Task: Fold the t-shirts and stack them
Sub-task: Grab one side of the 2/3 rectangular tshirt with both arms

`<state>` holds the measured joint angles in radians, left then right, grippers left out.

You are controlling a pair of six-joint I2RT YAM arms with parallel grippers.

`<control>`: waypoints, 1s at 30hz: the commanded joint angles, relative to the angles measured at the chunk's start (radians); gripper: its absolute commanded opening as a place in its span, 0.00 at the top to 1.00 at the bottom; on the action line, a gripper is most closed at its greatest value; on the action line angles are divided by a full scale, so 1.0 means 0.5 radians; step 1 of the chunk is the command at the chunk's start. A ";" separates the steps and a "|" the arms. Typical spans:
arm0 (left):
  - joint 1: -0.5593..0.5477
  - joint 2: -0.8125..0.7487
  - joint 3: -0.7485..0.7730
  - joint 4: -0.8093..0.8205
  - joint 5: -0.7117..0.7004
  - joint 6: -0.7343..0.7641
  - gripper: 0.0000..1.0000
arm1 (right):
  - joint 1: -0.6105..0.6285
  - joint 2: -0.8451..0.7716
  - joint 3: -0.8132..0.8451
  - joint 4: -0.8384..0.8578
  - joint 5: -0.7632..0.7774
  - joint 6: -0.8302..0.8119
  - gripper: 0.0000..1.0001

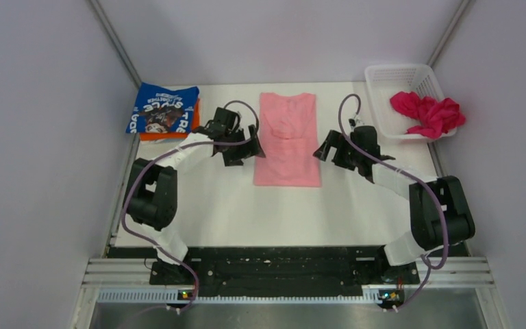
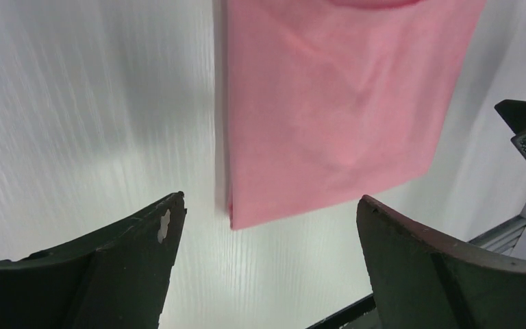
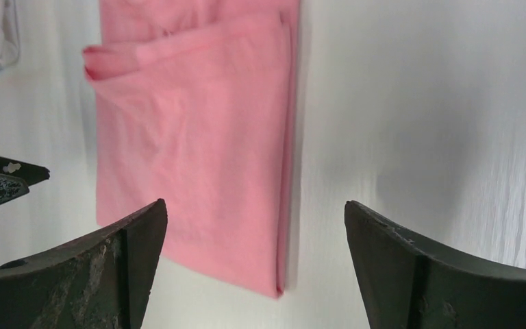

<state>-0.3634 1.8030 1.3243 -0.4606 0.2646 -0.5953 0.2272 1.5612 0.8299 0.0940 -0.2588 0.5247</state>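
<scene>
Lying flat on the white table (image 1: 226,205), the light pink t-shirt (image 1: 287,140) is folded into a long narrow panel with its collar end pointing away from the arm bases. The left gripper (image 1: 245,151) sits just beside the pink shirt's left edge, about midway along it. The right gripper (image 1: 322,151) sits just beside the shirt's right edge, opposite. Both have their jaws spread wide and hold nothing.

The top view cannot settle whether either gripper touches the cloth. The wrist views are closer. The left wrist camera shows its two dark fingers (image 2: 137,253) well apart, with one near corner of the pink shirt ahead of the gap between them and bare table on either side. The right wrist camera shows its own fingers (image 3: 109,267) parted the same way around the pink shirt's other near corner. It also shows that the cloth lies in stacked layers along that edge, with a loose flap farther up the shirt. From above this reads only as faint creases.

Only the top view shows the remaining shirts whole. To the far left of the pink shirt, a folded blue t-shirt (image 1: 164,110) with white lettering rests on an orange t-shirt (image 1: 152,136), of which only a strip shows. To the far right of the pink shirt, a crumpled magenta t-shirt (image 1: 428,113) lies in a white lattice basket (image 1: 397,74) and spills over its rim.
</scene>
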 commanded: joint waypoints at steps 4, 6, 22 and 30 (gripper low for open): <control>-0.028 -0.314 -0.553 0.301 0.150 -0.122 0.01 | 0.050 -0.364 -0.432 0.103 -0.066 0.208 0.01; -0.031 -0.286 -0.616 0.372 0.211 -0.165 0.04 | 0.076 -0.387 -0.491 0.097 -0.080 0.213 0.01; -0.072 -0.046 -0.698 0.454 0.189 -0.240 0.54 | 0.264 -0.227 -0.528 0.079 0.062 0.297 0.48; -0.077 0.036 -0.672 0.461 0.194 -0.246 0.76 | 0.280 -0.160 -0.542 0.100 0.064 0.320 0.60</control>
<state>-0.3962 1.7893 0.9932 -0.2440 0.3698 -0.7242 0.3481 1.4544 0.5503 0.1200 -0.2420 0.6746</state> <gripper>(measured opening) 0.263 0.410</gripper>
